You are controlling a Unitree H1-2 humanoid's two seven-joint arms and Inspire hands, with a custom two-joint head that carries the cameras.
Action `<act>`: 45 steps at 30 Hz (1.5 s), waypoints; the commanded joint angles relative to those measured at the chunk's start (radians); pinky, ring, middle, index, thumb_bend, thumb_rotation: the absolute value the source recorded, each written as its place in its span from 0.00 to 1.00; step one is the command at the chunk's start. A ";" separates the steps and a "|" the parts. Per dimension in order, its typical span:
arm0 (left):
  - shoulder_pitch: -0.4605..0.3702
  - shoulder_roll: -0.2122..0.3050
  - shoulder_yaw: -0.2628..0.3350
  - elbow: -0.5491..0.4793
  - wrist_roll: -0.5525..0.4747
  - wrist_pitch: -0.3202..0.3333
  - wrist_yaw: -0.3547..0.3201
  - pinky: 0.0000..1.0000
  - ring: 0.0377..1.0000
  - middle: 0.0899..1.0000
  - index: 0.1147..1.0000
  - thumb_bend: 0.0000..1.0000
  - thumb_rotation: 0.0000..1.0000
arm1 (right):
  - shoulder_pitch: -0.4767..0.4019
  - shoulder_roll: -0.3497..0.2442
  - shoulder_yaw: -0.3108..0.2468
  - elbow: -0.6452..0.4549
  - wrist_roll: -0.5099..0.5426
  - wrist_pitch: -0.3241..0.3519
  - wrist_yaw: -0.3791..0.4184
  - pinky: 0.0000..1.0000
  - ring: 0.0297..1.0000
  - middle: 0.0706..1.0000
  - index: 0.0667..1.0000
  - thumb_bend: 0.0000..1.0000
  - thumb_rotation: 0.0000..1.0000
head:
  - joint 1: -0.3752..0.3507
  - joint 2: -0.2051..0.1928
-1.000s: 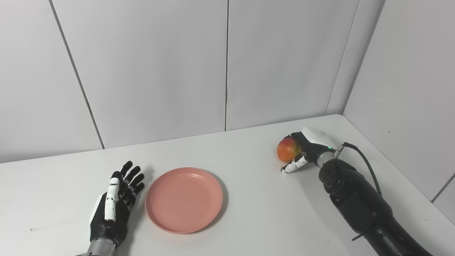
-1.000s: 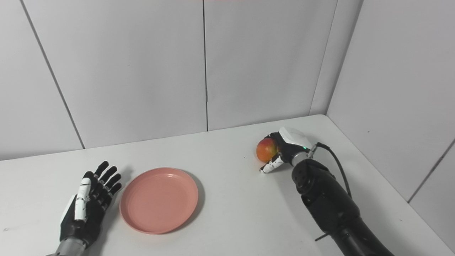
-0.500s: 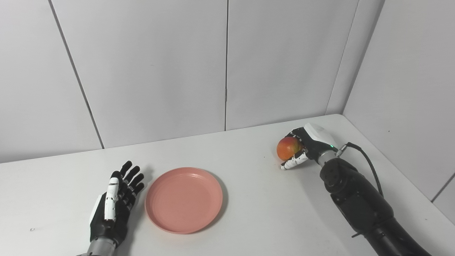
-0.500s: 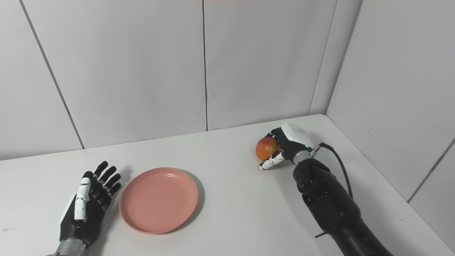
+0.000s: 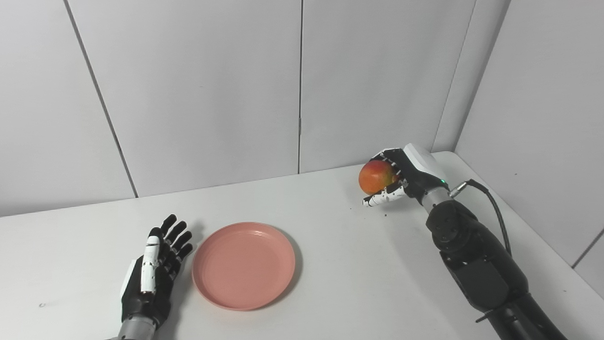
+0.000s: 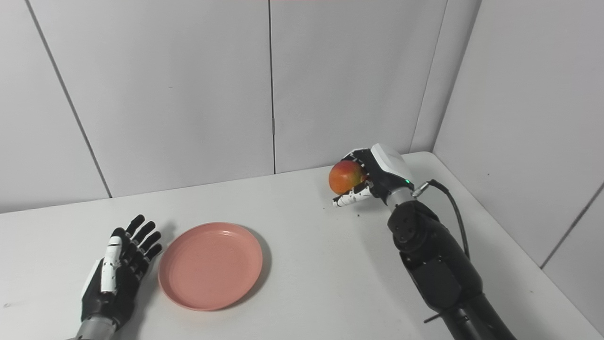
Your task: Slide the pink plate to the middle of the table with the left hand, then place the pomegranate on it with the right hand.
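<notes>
The pink plate (image 5: 244, 265) lies flat on the white table, left of its middle. Just to the plate's left rests my left hand (image 5: 153, 276), open with fingers straight, close beside the rim; contact cannot be told. The red-orange pomegranate (image 5: 376, 176) is up off the table at the far right, with my right hand (image 5: 403, 178) shut on it from behind and below. Its shadow falls on the table beneath. The right hand's palm side is hidden by the fruit.
The white table (image 5: 339, 264) is bounded by grey wall panels behind and on the right, meeting in a corner (image 5: 446, 141) near the right hand. A black cable (image 5: 493, 208) loops off the right wrist. A few dark specks (image 5: 384, 215) lie under the lifted fruit.
My right hand has lifted the pomegranate off the table and carried it up and slightly left. The left hand and the plate have stayed put.
</notes>
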 commanded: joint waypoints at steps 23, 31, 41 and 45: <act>0.015 -0.090 -0.079 0.003 0.100 0.039 0.084 0.90 0.90 0.90 0.88 0.42 1.00 | -0.107 0.119 0.154 -0.226 -0.071 -0.049 0.090 0.43 0.48 0.52 0.45 0.51 0.13 | 0.310 0.020; 0.007 -0.114 -0.086 0.009 0.109 0.037 0.097 0.89 0.89 0.90 0.88 0.41 1.00 | -0.135 0.176 0.217 -0.182 -0.106 -0.082 0.088 0.36 0.41 0.47 0.45 0.51 0.13 | 0.378 0.023; 0.002 -0.136 -0.080 0.017 0.119 0.021 0.125 0.89 0.90 0.90 0.89 0.40 1.00 | -0.166 0.271 0.277 -0.065 -0.121 -0.138 0.058 0.30 0.36 0.42 0.45 0.51 0.13 | 0.406 0.022; 0.000 -0.136 -0.080 0.030 0.132 -0.009 0.140 0.90 0.91 0.91 0.89 0.42 1.00 | -0.175 0.308 0.302 -0.012 -0.138 -0.155 0.047 0.35 0.41 0.48 0.45 0.51 0.13 | 0.417 0.023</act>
